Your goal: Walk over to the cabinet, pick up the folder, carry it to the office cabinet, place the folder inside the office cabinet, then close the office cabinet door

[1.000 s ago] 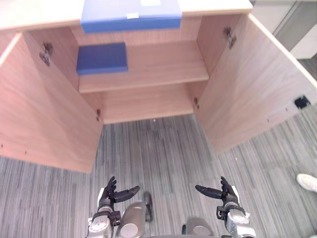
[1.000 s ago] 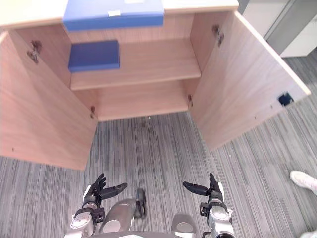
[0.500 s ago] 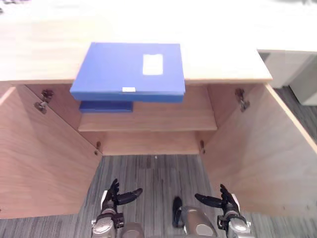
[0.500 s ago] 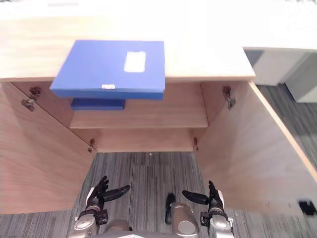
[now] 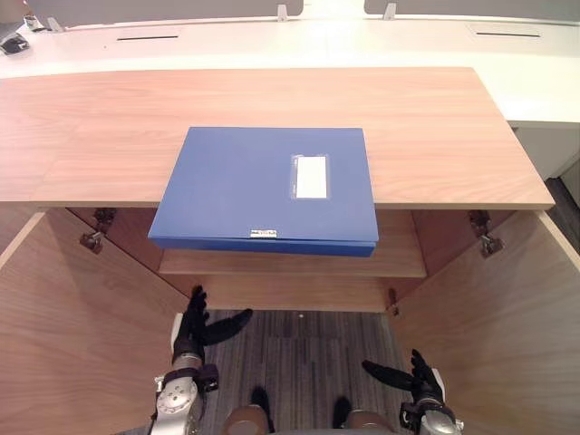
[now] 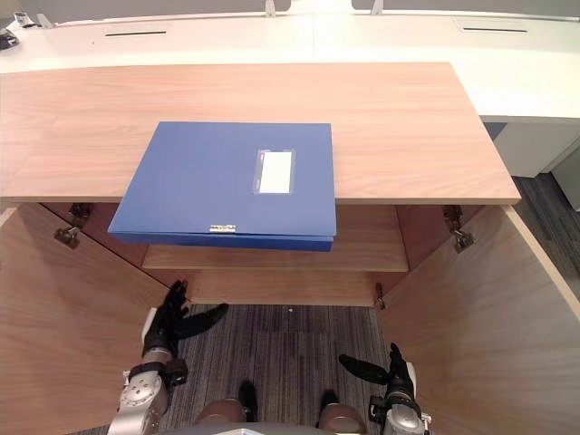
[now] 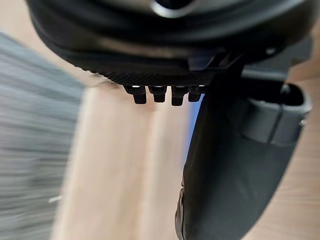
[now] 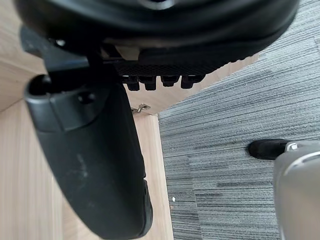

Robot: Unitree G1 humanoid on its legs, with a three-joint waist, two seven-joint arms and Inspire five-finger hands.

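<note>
A blue folder (image 5: pixel 267 188) with a white label lies flat on the wooden cabinet top (image 5: pixel 426 136), its near edge jutting over the front edge. Below it the cabinet stands open, with an inner shelf (image 5: pixel 399 263) showing. My left hand (image 5: pixel 192 326) hangs low at the left, fingers straight and thumb spread, holding nothing. My right hand (image 5: pixel 419 379) sits lower at the right, likewise open and empty. Both hands are well below the folder, in front of the cabinet opening.
The left door (image 5: pixel 72 335) and the right door (image 5: pixel 517 317) swing out toward me on either side of my hands. Grey striped carpet (image 5: pixel 299 353) lies between them. A white desk surface (image 5: pixel 272 41) runs behind the cabinet.
The camera has tilted up and come closer, so the cabinet top and whole folder now show. My left hand has risen a little; the right hand stays low.
</note>
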